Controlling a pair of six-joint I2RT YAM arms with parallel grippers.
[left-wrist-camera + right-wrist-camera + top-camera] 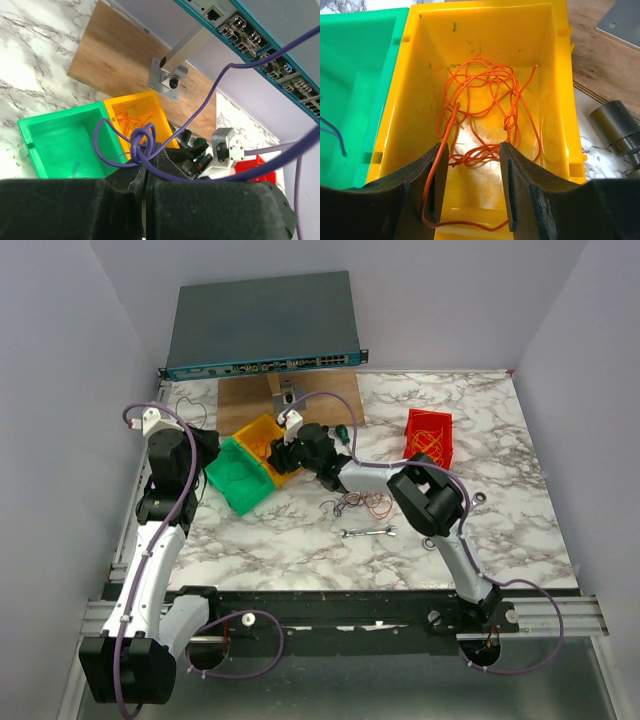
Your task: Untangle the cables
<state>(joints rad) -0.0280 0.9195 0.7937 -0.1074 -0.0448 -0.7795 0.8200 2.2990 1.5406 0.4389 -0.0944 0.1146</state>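
Note:
Orange cables (485,95) lie in a loose curly pile on the floor of the yellow bin (415,90). My right gripper (474,150) hangs open just above that bin (262,436). One orange strand (432,185) runs down the inner face of its left finger and loops across to the right finger, with nothing pinching it. A small tangle of dark and red cables (360,505) rests on the marble table. More orange cables fill the red bin (428,435). My left gripper (144,165) is shut on a knotted purple cable, beside the green bin (60,140).
The green bin (240,475) touches the yellow bin's left side. A wrench (368,532) lies below the table tangle, and a green-handled screwdriver (343,435) lies right of the yellow bin. A network switch (262,325) on a post with a wooden base (250,400) stands at the back.

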